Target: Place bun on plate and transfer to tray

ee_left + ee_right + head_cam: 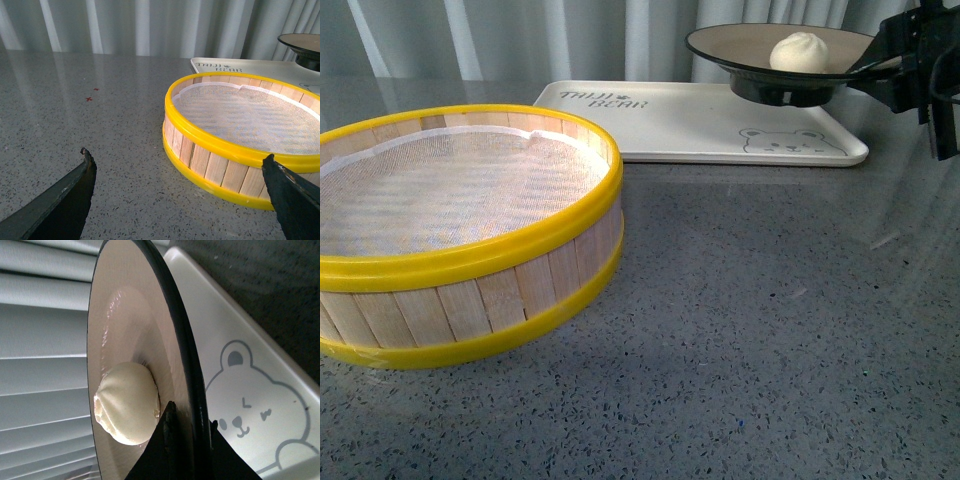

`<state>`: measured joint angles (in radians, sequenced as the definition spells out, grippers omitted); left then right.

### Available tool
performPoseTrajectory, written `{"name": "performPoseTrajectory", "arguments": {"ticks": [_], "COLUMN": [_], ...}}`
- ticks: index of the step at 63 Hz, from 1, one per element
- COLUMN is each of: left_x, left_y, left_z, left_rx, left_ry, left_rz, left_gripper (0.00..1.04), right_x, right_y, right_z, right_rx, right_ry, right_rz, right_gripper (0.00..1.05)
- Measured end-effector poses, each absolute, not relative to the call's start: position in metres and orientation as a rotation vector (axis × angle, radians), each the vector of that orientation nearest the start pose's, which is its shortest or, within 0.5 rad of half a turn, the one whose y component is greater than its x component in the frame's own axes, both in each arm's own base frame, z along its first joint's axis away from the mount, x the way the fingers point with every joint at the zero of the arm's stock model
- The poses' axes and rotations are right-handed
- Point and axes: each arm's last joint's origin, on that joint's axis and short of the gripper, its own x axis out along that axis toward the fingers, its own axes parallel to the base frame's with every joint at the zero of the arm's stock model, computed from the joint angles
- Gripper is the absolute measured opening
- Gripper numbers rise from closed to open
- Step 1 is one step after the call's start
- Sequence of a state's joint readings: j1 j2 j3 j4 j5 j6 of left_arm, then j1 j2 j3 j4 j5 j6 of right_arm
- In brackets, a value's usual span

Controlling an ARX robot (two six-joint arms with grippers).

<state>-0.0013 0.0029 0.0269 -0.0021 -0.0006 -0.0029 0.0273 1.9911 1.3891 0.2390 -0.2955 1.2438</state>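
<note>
The cream-white bun [799, 51] sits on the beige, black-rimmed plate [740, 41], which hangs in the air above the right end of the cream tray [670, 125]. My right gripper [882, 68] is shut on the plate's right rim. In the right wrist view its jaws pinch the black rim of the plate [130, 315] at the gripper [191, 422], with the bun [127, 404] just inside and the tray [250, 390] with its bear face below. My left gripper [180, 162] stands open over bare table, beside the steamer basket.
A wooden steamer basket [460, 235] with yellow rims and a white cloth liner fills the left of the table; it also shows in the left wrist view as the basket [240, 135]. White curtains hang behind. Two small red marks [90, 97] lie on the grey stone table.
</note>
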Motion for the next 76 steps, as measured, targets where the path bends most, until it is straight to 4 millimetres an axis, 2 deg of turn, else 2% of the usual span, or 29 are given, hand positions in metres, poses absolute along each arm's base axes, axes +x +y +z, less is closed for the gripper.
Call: {"name": "performPoseTrajectory", "arguments": {"ticks": [16,76], "left_x": [0.096,0.096], "left_y": [0.000,0.000], "left_z": [0.172,0.172], "left_rx": [-0.003,-0.003], "left_ry": [-0.022,-0.022], "left_rz": [0.000,-0.001], "left_gripper": [0.98,0.98], "right_x": [0.459,0.461], "right_y": [0.033,0.029], "right_z": [0.209,0.188], "right_rx": [1.259,1.256], "right_ry": [0.553,0.570], "right_rz": [0.060,0.008], "right_gripper": [0.03,0.03]}}
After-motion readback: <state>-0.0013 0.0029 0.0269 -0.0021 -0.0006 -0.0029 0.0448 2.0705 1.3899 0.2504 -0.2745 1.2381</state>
